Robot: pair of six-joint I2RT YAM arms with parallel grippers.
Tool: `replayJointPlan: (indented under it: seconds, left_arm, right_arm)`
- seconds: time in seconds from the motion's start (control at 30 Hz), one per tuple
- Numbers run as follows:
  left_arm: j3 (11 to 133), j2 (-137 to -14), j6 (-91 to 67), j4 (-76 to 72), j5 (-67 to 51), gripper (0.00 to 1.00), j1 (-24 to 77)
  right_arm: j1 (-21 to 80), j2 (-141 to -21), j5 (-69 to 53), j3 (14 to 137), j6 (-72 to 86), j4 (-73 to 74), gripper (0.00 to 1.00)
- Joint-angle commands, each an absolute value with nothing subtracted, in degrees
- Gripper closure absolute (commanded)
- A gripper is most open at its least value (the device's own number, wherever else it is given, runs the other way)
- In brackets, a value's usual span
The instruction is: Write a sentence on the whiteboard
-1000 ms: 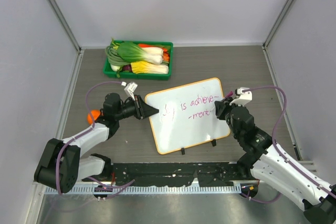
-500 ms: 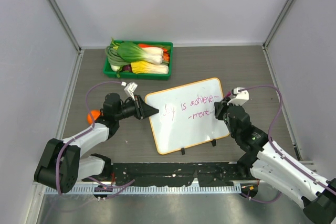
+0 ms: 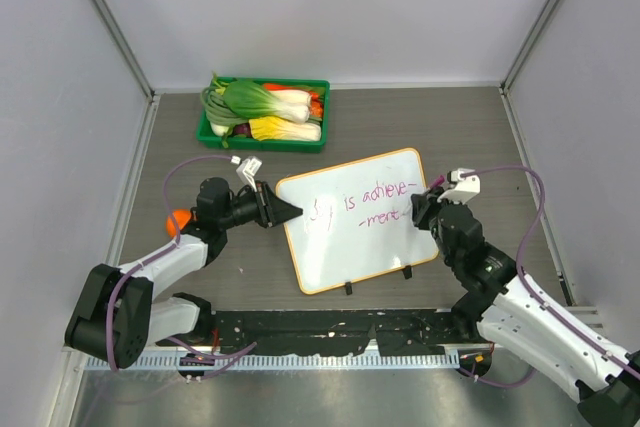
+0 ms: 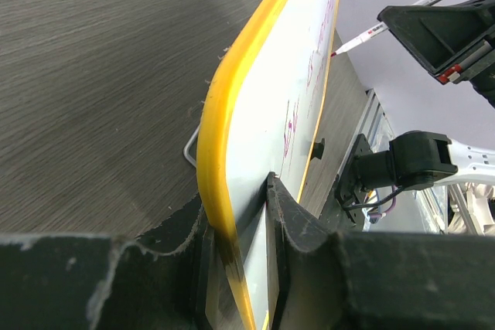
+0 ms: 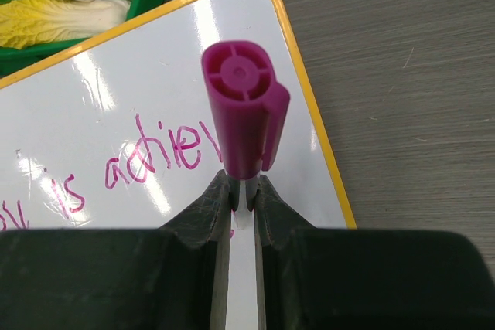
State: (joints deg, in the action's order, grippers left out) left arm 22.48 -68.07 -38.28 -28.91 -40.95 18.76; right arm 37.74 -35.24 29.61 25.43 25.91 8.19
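The left hand (image 3: 285, 211) is clamping the whiteboard (image 3: 340, 247) by its left rim, steadying it for writing as it is standing on the worktop (image 3: 450, 127) between the arms. The right hand (image 3: 420, 209) is pinching a purple marker (image 5: 241, 106) shut between its fingers, the tip hovering near the end of the sentence (image 3: 378, 202).

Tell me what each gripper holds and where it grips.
The left gripper clamps the whiteboard by its yellow-rimmed edge. The right gripper pinches a purple marker on its white barrel, just below the purple end.
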Motion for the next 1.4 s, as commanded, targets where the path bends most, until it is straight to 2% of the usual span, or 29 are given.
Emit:
replayJointPlan:
  seconds: [0.0, 0.33, 0.43, 0.63, 0.83, 1.17, 1.37]
  left_arm:
    - [20.92, -68.64, -28.65, -24.26, -33.4, 1.0, 18.81]
    - [20.92, -68.38, -28.65, -24.08, -32.96, 1.0, 18.81]
    - [20.92, -68.29, -28.56, -23.82, -32.87, 0.93, 18.9]
    - [19.95, -66.98, -28.92, -24.26, -30.94, 0.51, 18.9]
    - [20.48, -60.13, -29.88, -18.82, -24.18, 0.01, 18.81]
    - [25.13, -44.05, -31.29, 3.13, -11.26, 0.0, 18.81]
    - [27.07, -43.59, -36.2, 7.9, -9.93, 0.0, 18.9]
  right_arm:
    - [37.53, -30.51, 30.24, 27.77, 26.46, 7.91, 0.99]
    - [37.44, -26.98, 28.39, 28.3, 26.1, 7.38, 0.99]
    - [37.44, -27.42, 27.69, 28.13, 26.54, 7.73, 0.99]
    - [37.44, -28.65, 25.67, 28.21, 29.09, 9.4, 1.0]
    - [37.44, -31.37, 22.33, 29.88, 35.23, 12.3, 0.99]
    - [37.35, -34.98, 16.09, 36.29, 45.17, 20.21, 1.0]
    - [37.35, -36.3, 17.83, 41.04, 47.37, 27.94, 0.99]
